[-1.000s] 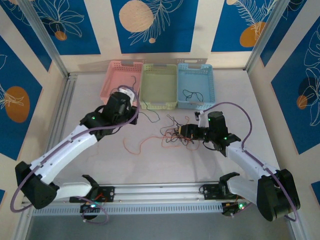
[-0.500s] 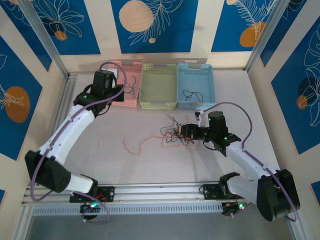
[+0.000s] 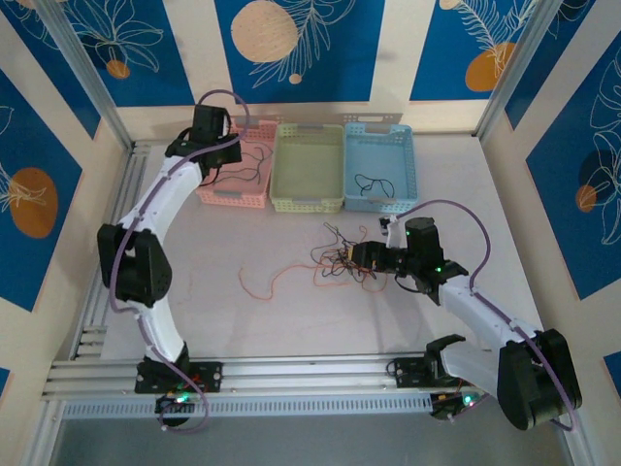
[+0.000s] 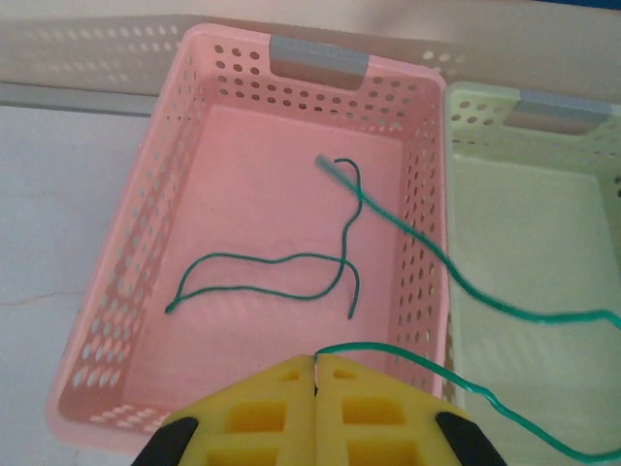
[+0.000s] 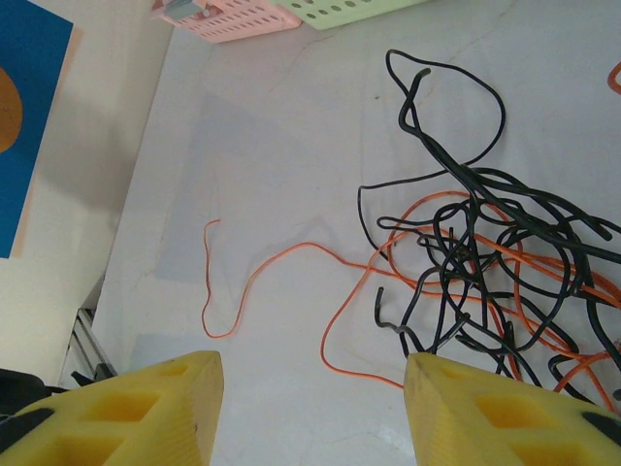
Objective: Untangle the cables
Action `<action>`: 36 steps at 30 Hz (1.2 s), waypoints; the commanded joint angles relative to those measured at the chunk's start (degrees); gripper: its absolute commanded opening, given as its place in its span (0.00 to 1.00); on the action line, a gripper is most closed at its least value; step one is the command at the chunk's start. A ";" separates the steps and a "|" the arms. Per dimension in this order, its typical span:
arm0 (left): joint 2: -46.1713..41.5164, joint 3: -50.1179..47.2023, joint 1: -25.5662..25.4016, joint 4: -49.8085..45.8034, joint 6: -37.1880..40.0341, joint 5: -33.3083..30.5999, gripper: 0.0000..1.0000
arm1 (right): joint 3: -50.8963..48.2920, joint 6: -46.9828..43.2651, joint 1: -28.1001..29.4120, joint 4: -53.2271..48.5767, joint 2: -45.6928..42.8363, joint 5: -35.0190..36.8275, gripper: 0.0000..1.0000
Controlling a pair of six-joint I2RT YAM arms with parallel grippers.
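The left hand (image 4: 315,377) hangs over the near end of the pink basket (image 4: 116,320), clenched on a green cable (image 4: 388,348) that trails right across the basket's right wall; another green cable (image 4: 291,255) lies inside. The black-and-orange tangle (image 3: 347,260) sits on the worktop (image 3: 291,320) well right of the basket, just ahead of the released right hand (image 5: 309,374). No legible writing.

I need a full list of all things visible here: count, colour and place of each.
pink basket, green basket, blue basket: one each, side by side, far end of table
green cables: at least two, green, in pink basket, one crossing its rim
black cable: one, black, in blue basket
tangle: several cables, black and orange, table middle
left gripper: one, yellow, shut on a green cable
right gripper: one, yellow, open, by the tangle
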 commanded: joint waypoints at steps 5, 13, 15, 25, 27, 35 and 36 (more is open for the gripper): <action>9.71 10.36 1.82 -4.08 -0.21 -0.52 0.00 | -0.89 0.47 -0.45 0.84 -1.32 -1.37 0.53; 19.13 19.75 3.44 -8.83 0.93 -0.50 0.16 | -0.85 0.56 -0.46 0.82 -1.14 -1.43 0.53; 19.43 19.72 4.27 -9.37 0.39 0.78 0.38 | -0.83 0.56 -0.48 0.72 -1.18 -1.39 0.53; 3.85 7.62 5.31 -7.52 -2.23 8.76 0.59 | -0.83 0.90 -1.01 0.93 -0.72 -1.81 0.53; -2.17 1.11 4.82 -4.80 -3.39 11.80 0.59 | -0.92 0.90 -0.98 0.79 -0.95 -1.64 0.53; -28.41 -34.35 -2.86 4.39 -6.98 16.19 0.58 | 0.88 2.07 -0.90 -4.50 -0.71 1.67 0.52; -31.03 -38.60 -4.40 5.21 -7.49 17.24 0.57 | 1.42 2.26 -1.02 -5.98 -0.53 2.16 0.51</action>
